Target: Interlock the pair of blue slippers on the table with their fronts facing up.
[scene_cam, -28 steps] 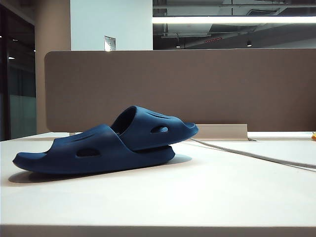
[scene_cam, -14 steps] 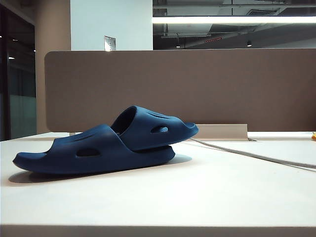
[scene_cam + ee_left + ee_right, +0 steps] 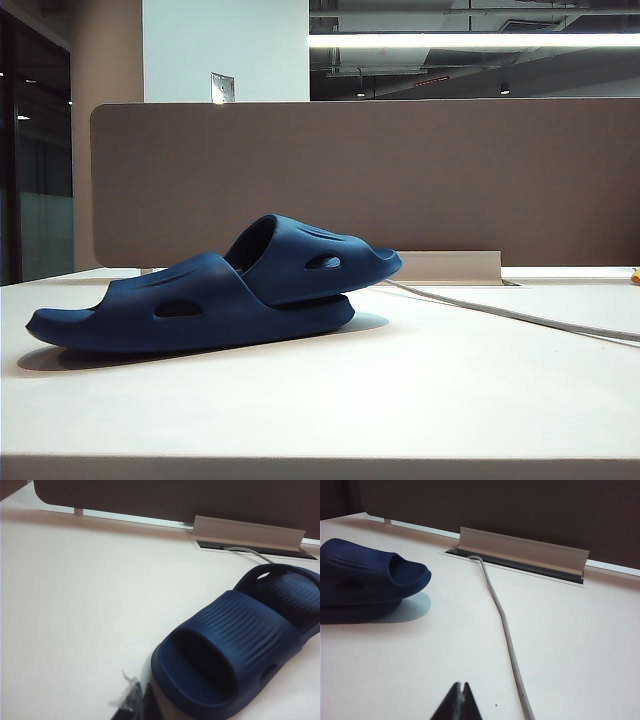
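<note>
1. Behind the table [image 3: 420, 400] stands a brown partition panel [image 3: 400, 170], with a ceiling light strip glowing above it and a grey cable [image 3: 520, 318] trailing from a flip-up cable hatch [image 3: 450, 266] at the panel's foot

2. On the white top, left of the middle in the exterior view, lies the pair of blue slippers [image 3: 215, 290]; one slipper is tucked under the strap of the other, both sole-down with their ridged straps uppermost, and nothing is touching them

3. Compared with the exterior shots from a second and half a second back, nothing has shifted: the slippers sit in the same spot at the same tilt, the cable has the same curve, and no arm shows in that view at all

4. The left gripper [image 3: 136, 706] hangs off the table near the end of the closer slipper, apart from it, with its dark fingers pressed together and nothing pinched

5. The right gripper [image 3: 461, 702] hangs over bare table beside the cable, well apart from the slippers, its tips closed against each other and empty

6. My reading: with the pair already nested, tops up, and both grippers clear and empty, the interlocking looks done, and this stillness is the arms parked at rest, nothing left to correct
</note>
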Robot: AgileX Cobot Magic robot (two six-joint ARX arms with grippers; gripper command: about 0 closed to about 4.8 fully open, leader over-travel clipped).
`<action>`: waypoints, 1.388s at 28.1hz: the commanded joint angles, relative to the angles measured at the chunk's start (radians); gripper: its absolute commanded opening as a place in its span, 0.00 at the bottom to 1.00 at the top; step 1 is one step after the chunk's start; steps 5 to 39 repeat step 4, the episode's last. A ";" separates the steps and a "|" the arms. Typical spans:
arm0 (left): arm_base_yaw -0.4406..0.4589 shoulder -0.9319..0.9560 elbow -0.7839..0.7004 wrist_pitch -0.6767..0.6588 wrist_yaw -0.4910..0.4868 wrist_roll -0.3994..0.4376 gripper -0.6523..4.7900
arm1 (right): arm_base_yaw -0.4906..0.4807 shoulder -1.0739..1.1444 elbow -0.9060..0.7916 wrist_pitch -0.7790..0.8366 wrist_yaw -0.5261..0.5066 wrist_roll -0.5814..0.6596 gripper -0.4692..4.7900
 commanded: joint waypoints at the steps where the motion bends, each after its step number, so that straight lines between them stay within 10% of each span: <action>1: -0.002 0.000 0.002 0.010 0.005 0.001 0.11 | 0.001 0.001 -0.001 0.013 -0.002 -0.002 0.09; 39: -0.002 0.000 0.002 0.010 0.005 0.001 0.11 | 0.001 0.001 -0.001 0.013 -0.002 -0.002 0.09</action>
